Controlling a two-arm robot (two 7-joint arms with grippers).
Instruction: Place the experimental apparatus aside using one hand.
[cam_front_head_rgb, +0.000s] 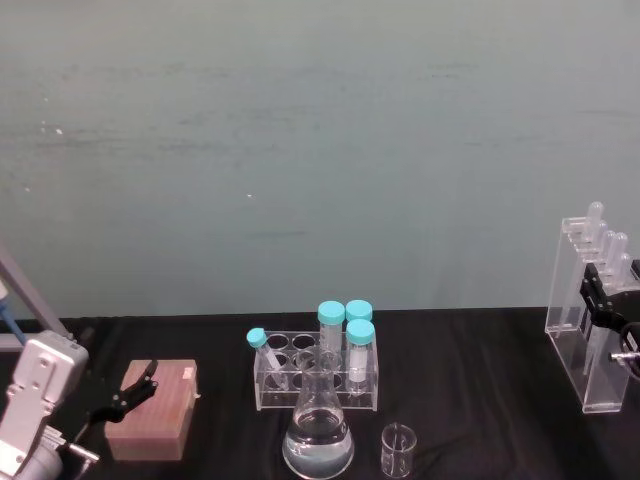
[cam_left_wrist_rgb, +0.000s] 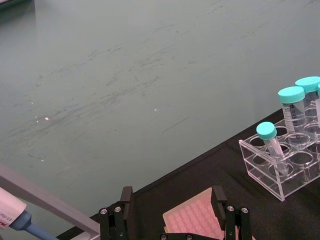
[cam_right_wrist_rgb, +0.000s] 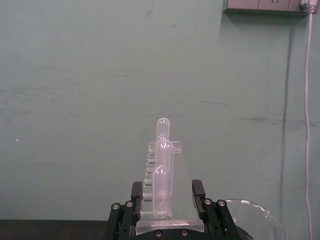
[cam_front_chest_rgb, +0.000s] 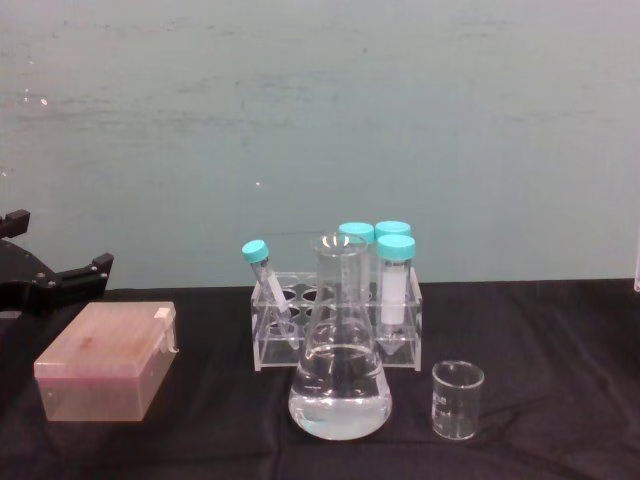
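Setting the tall acrylic stand (cam_front_head_rgb: 585, 340) down cleanly looks like the step in hand. It is at the far right edge of the counter (cam_front_head_rgb: 480, 380), well apart from the conical flask (cam_front_head_rgb: 318, 440), the small beaker (cam_front_head_rgb: 397, 450) and the tube rack (cam_front_head_rgb: 315, 375) in the middle. I cannot tell whether its base touches the cloth. The right claw (cam_front_head_rgb: 602, 288) is clamped on it, one finger on each side, with the long tubes (cam_right_wrist_rgb: 162, 170) upright between them. It should hold the stand vertical, lower it until the base sits flat, part the jaws evenly and back straight off. The left claw (cam_front_head_rgb: 140, 385) hangs over a pink box (cam_front_head_rgb: 152, 415), jaws apart, idle.
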